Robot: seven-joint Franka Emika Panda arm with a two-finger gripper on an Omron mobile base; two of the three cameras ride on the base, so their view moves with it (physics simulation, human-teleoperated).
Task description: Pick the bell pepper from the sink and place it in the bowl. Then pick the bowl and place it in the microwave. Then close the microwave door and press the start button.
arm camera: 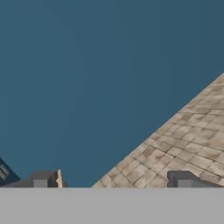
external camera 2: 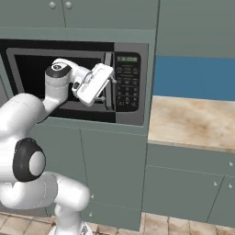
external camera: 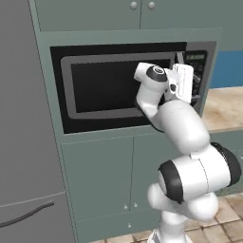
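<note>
The microwave (external camera: 118, 85) is built into the cabinet wall, and its door (external camera: 109, 88) lies flat against the front, shut. My gripper (external camera 2: 111, 79) hovers in front of the door's right edge, by the vertical handle (external camera 2: 109, 64) and just left of the keypad panel (external camera 2: 126, 85). It points sideways to the right along the microwave's face. In the hand view the two fingertips (arm camera: 43, 179) stand far apart, so the gripper (arm camera: 113, 180) is open with nothing between them. The bell pepper, the bowl and the sink are out of view.
A tan stone counter (external camera 2: 193, 121) runs to the right of the microwave, with a blue wall (external camera 2: 197, 78) behind it. Cabinet doors (external camera: 99, 175) sit below the microwave. A grey fridge (external camera: 23, 118) stands on the left. My own arm crosses the door's window.
</note>
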